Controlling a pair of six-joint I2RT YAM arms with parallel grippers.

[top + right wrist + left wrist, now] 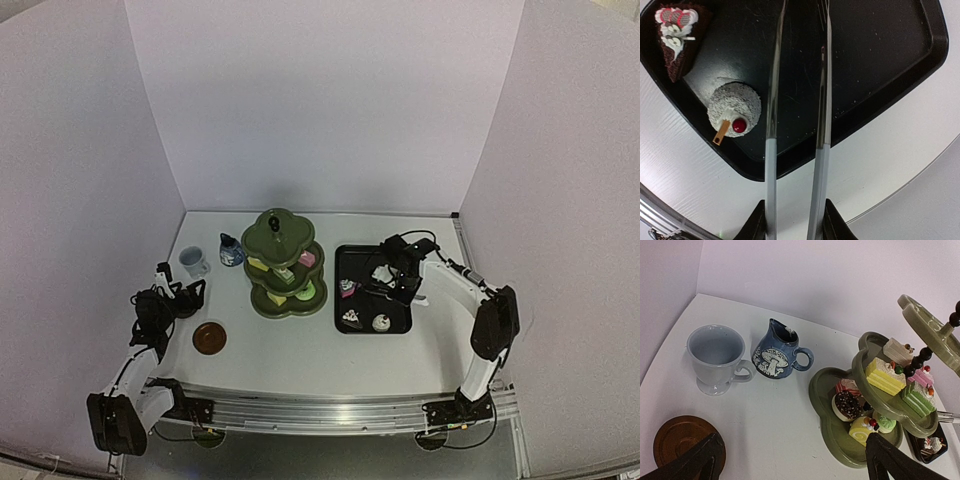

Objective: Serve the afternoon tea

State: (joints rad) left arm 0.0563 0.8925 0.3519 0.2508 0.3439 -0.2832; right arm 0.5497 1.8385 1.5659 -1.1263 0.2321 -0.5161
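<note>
stand centre | tray right of it | mug, coaster left

A black tray lies on the white table, right of centre, and white panels wall the table on three sides. Thin metal tongs hang over the tray, their two arms slightly apart and roughly parallel.

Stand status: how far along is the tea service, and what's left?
Mostly done: the lower two tiers of the stand hold cakes. In hand: the right gripper grips the tongs over the tray. Still to do: three cakes on the tray, a chocolate wedge, a white cherry-topped cake and a pink cake; the mug sits off the coaster, beside the pot.
</note>
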